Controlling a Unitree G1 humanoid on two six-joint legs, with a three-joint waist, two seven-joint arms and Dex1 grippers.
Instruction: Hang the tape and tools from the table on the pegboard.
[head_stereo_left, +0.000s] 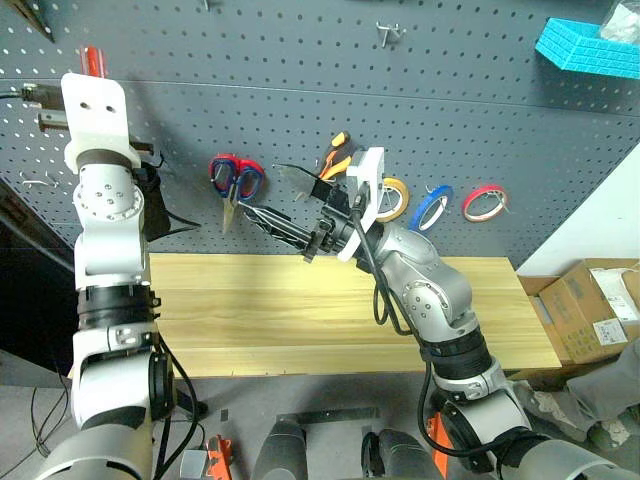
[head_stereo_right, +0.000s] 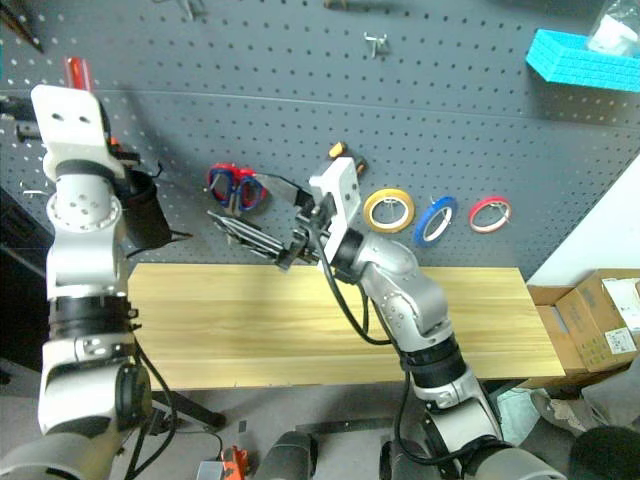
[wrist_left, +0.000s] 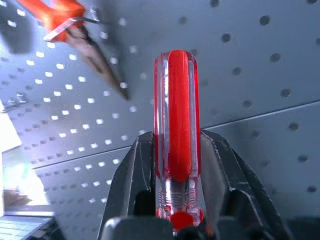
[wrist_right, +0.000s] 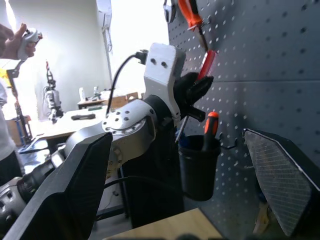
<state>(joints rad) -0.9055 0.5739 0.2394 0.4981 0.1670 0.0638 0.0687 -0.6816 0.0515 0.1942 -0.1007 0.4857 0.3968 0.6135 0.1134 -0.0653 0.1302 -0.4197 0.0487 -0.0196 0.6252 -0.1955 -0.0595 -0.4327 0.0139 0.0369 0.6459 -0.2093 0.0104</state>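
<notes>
Left hand (wrist_left: 175, 165) gripping red-handled screwdriver (wrist_left: 176, 125) by its handle, fingers (wrist_left: 132, 175) pressing both sides, holding it up close to the pegboard (head_stereo_left: 300, 100) at upper left. Red handle poking above the left wrist (head_stereo_left: 91, 60) in head view. Hanging just beside it on board: orange-handled pliers (wrist_left: 65, 20), w/ dark tip slanting toward the screwdriver, not touching. Black cup (wrist_right: 197, 165) on board below left hand, holding orange-handled screwdriver (wrist_right: 210, 127).

Right hand (head_stereo_left: 290, 215) pointing left in front of board, above the surface (head_stereo_left: 300, 300), fingers (wrist_right: 280, 180) standing wide apart, gripping nothing.

Already hanging on board: red-handled scissors (head_stereo_left: 235, 180), yellow tape (head_stereo_right: 389, 209), blue tape (head_stereo_right: 434, 220), red tape (head_stereo_right: 489, 213) in a row to the right. Orange/black pliers handles (head_stereo_left: 338, 150) peeking behind right wrist. Wood-grain surface lying bare. Person's hand (wrist_right: 12, 42) w/ a controller at far side of room.
</notes>
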